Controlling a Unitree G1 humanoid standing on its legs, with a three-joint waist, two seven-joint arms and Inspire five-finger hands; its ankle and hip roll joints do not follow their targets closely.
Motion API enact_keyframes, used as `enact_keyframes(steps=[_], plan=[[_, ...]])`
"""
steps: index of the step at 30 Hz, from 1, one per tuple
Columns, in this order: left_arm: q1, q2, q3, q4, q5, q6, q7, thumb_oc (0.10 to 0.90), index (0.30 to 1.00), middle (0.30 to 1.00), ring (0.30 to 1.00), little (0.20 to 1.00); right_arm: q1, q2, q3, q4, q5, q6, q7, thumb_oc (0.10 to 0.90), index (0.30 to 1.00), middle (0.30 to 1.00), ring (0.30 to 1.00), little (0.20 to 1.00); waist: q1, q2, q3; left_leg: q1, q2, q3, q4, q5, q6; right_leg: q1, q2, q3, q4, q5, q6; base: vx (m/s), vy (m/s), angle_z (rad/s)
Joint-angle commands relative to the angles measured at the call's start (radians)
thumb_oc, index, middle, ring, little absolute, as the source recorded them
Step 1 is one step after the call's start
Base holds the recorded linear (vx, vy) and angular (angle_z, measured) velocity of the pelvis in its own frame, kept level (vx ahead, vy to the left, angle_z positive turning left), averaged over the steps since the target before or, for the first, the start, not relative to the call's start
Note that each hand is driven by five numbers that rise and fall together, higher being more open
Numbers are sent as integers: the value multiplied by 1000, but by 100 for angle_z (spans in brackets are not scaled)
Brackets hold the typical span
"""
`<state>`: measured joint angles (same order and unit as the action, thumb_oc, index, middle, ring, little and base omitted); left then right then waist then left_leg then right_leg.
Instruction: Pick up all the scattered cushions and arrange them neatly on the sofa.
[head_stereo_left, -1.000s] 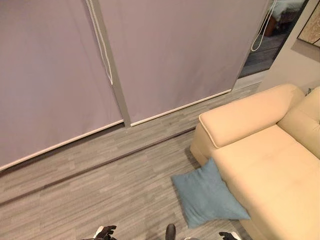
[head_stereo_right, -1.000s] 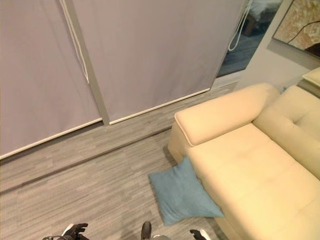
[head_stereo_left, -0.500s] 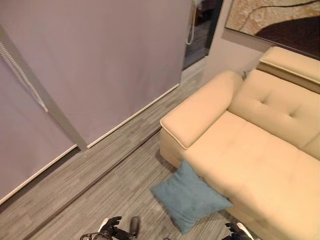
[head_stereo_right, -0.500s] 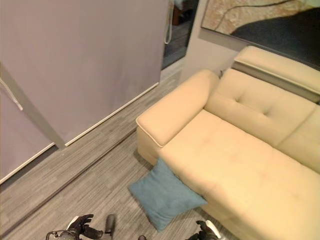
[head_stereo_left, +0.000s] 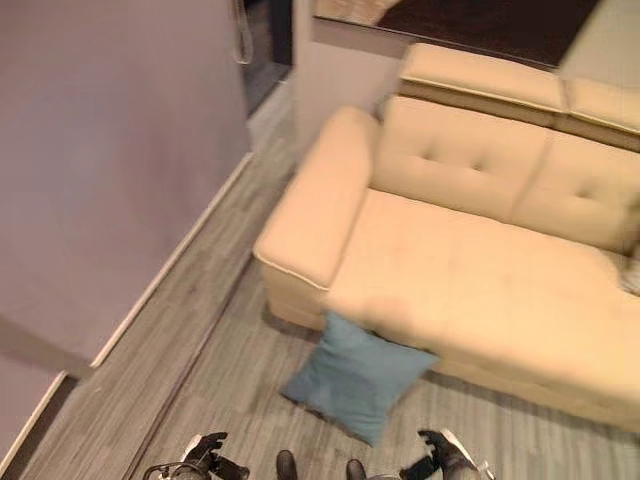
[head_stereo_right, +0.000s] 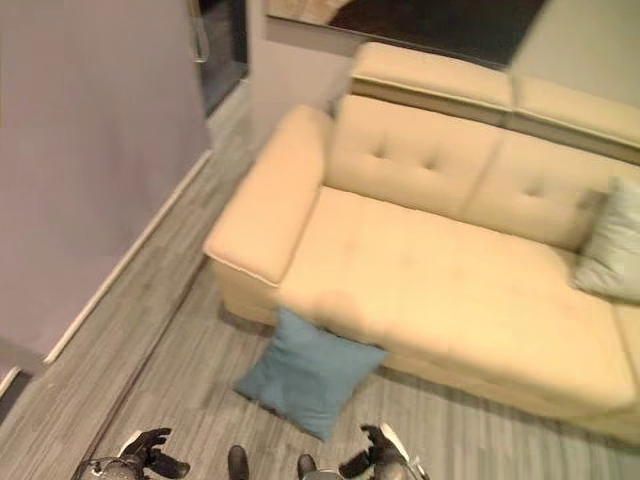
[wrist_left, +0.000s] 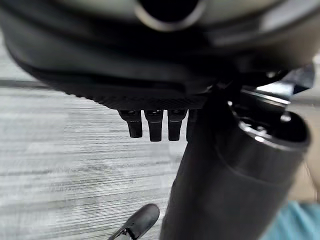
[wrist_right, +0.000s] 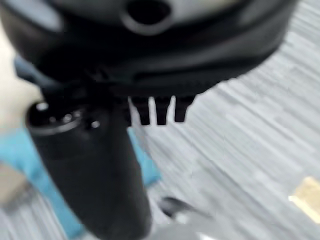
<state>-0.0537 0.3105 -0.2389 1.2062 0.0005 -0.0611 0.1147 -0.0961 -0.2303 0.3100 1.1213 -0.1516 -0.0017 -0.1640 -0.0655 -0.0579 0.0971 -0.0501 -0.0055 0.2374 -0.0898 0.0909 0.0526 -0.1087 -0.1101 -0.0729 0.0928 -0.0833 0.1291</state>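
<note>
A blue cushion (head_stereo_left: 355, 385) lies on the grey floor, leaning against the front of the beige sofa (head_stereo_left: 480, 270) near its left armrest (head_stereo_left: 310, 210). A pale grey-green cushion (head_stereo_right: 612, 250) rests on the seat at the sofa's right, against the backrest. My left hand (head_stereo_left: 205, 462) hangs low to the left of the blue cushion, fingers relaxed and holding nothing. My right hand (head_stereo_left: 440, 458) hangs low to its right, also open and holding nothing. The right wrist view shows the blue cushion (wrist_right: 20, 155) past the thumb. A corner of the blue cushion (wrist_left: 295, 222) shows in the left wrist view.
A grey blind (head_stereo_left: 100, 150) covers the wall on the left, down to a pale skirting strip (head_stereo_left: 170, 265). A dark doorway (head_stereo_left: 265, 40) opens beyond the sofa's left armrest. Wood-look floor (head_stereo_left: 180, 370) runs between the blind and the sofa.
The whole picture has swung to the right, bringing more of the sofa and the pale cushion into view. The blue cushion lies where it was. Both hands stay low and hold nothing.
</note>
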Motion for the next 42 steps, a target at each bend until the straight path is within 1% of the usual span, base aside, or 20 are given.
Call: enact_keyframes(steps=[1, 2, 5, 6, 11, 14, 15, 16, 17, 18, 21, 27, 30, 33, 34, 36, 37, 39, 41, 42], plan=[[14, 16, 31, 8, -1, -15, 12, 800, 900, 900, 900, 900, -8, -74, 32, -34, -19, -15, -34, 800, 900, 900, 900, 900, 35, 2, -34, 17, 28, -39, 20, -116, -94, -29, 15, -186, -38, 72, 18, 69, -95, -102], [14, 15, 25, 9, 6, -15, 9, 800, 900, 900, 900, 900, -4, -78, 29, -41, -17, -17, -36, 800, 900, 900, 900, 900, 28, 1, -33, 21, 25, -36, 27, -120, -93, -23, 20, -178, -47, 69, 15, 96, -110, -78], [7, 11, 18, 1, 9, -18, 3, 800, 900, 900, 900, 900, 5, -94, 12, -44, -1, -18, -40, 800, 900, 900, 900, 900, 11, -3, -31, 25, 19, -39, 50, -139, -96, -14, 42, -112, -84, 80, 12, 66, -102, -1], [-1, 6, 8, -7, 10, -18, 1, 800, 900, 900, 900, 900, 15, -104, 5, -52, 8, -21, -42, 800, 900, 900, 900, 900, 2, -7, -26, 15, 23, -41, 104, -156, -102, 2, 47, -99, -101, 81, 5, 36, -122, 0], [-12, -13, -8, -26, -1, -15, -7, 800, 900, 900, 900, 900, 21, -120, -8, -40, 20, -19, -46, 800, 900, 900, 900, 900, -3, -10, -15, -15, 46, -50, 199, -182, -117, 39, 49, -109, -117, 72, -9, 30, -78, 3], [-11, -23, -21, -27, -14, -16, -9, 800, 900, 900, 900, 900, 17, -124, -6, -40, 33, -23, -46, 800, 900, 900, 900, 900, 14, -16, -3, -55, 42, -132, 230, -175, -125, 56, 53, -87, -126, 64, -18, 72, -12, -2], [-13, -29, -28, -25, -19, -16, -8, 800, 900, 900, 900, 900, 17, -126, -3, -35, 28, -24, -49, 800, 900, 900, 900, 900, 23, -20, -2, -89, 53, -167, 205, -148, -133, 69, 51, -80, -136, 60, -13, 130, 20, -18], [-14, -31, -31, -23, -19, -14, -7, 800, 900, 900, 900, 900, 14, -126, -1, -32, 27, -23, -50, 800, 900, 900, 900, 900, 27, -22, 2, -103, 55, -179, 195, -136, -135, 74, 52, -76, -137, 58, -13, 174, 51, -18], [-15, -32, -34, -19, -24, -15, -3, 800, 900, 900, 900, 900, 9, -127, 2, -28, 27, -21, -51, 800, 900, 900, 900, 900, 40, -18, 13, -141, 55, -221, 178, -102, -143, 82, 58, -60, -133, 47, -13, 135, 61, -14], [-14, -32, -31, -18, -25, -14, -5, 800, 900, 900, 900, 900, 9, -126, 2, -28, 25, -22, -50, 800, 900, 900, 900, 900, 42, -13, 13, -136, 56, -234, 159, -96, -144, 84, 63, -51, -131, 40, -13, 142, 88, -12], [-8, -32, -25, -8, -19, -11, -8, 800, 900, 900, 900, 900, 9, -122, 0, -28, 22, -20, -46, 800, 900, 900, 900, 900, 39, 1, 11, -108, 62, -227, 128, -88, -143, 85, 60, -36, -120, 31, -12, 103, 125, -48], [-8, -15, -16, 0, -6, -10, -6, 800, 900, 900, 900, 900, -1, -107, 9, -34, 20, -17, -45, 800, 900, 900, 900, 900, 49, -6, 13, -102, 49, -193, 143, -111, -123, 71, 32, 5, -109, 39, 1, 64, 126, -39], [-17, 5, -9, -3, -8, -11, 5, 800, 900, 900, 900, 900, -17, -96, 11, -54, 29, -15, -44, 800, 900, 900, 900, 900, 52, -11, 23, -117, 42, -154, 158, -132, -103, 20, 11, 35, -73, 47, 17, 6, 156, -22], [-36, 24, 8, -26, -43, -18, 19, 800, 900, 900, 900, 900, -43, -86, -10, -68, 77, -18, -52, 800, 900, 900, 900, 900, 55, -13, 48, -145, 41, -123, 179, -144, -91, -51, 3, 31, -14, 54, 28, -61, 79, -50], [-43, 31, 14, -35, -60, -22, 24, 800, 900, 900, 900, 900, -53, -82, -18, -73, 95, -20, -56, 800, 900, 900, 900, 900, 56, -12, 60, -156, 43, -114, 185, -145, -90, -80, 0, 16, 9, 59, 32, -142, 46, -48], [-72, 45, 29, -66, -120, -38, 40, 800, 900, 900, 900, 900, -77, -73, -40, -87, 146, -31, -76, 800, 900, 900, 900, 900, 65, -10, 86, -199, 51, -91, 205, -147, -90, -157, -22, -48, 65, 76, 39, -154, 2, -43], [-80, 49, 30, -75, -136, -42, 44, 800, 900, 900, 900, 900, -82, -73, -48, -91, 163, -32, -82, 800, 900, 900, 900, 900, 64, -7, 91, -221, 48, -91, 224, -150, -89, -176, -30, -66, 79, 75, 36, -113, -31, -50], [-110, 52, 24, -107, -171, -58, 61, 800, 900, 900, 900, 900, -91, -75, -73, -95, 201, -41, -102, 800, 900, 900, 900, 900, 60, 0, 111, -283, 37, -101, 278, -161, -85, -211, -39, -65, 87, 70, 22, -93, -37, -19], [-156, 58, 14, -141, -207, -75, 85, 800, 900, 900, 900, 900, -128, -82, -86, -105, 242, -51, -128, 800, 900, 900, 900, 900, 57, 6, 138, -375, 37, -108, 352, -171, -84, -297, -49, -69, 130, 69, 7, -114, -61, 31], [-179, 65, 9, -163, -229, -82, 97, 800, 900, 900, 900, 900, -144, -82, -90, -115, 265, -54, -139, 800, 900, 900, 900, 900, 56, 14, 145, -413, 45, -119, 386, -204, -89, -339, -47, -69, 163, 46, 7, -69, -73, 23]])
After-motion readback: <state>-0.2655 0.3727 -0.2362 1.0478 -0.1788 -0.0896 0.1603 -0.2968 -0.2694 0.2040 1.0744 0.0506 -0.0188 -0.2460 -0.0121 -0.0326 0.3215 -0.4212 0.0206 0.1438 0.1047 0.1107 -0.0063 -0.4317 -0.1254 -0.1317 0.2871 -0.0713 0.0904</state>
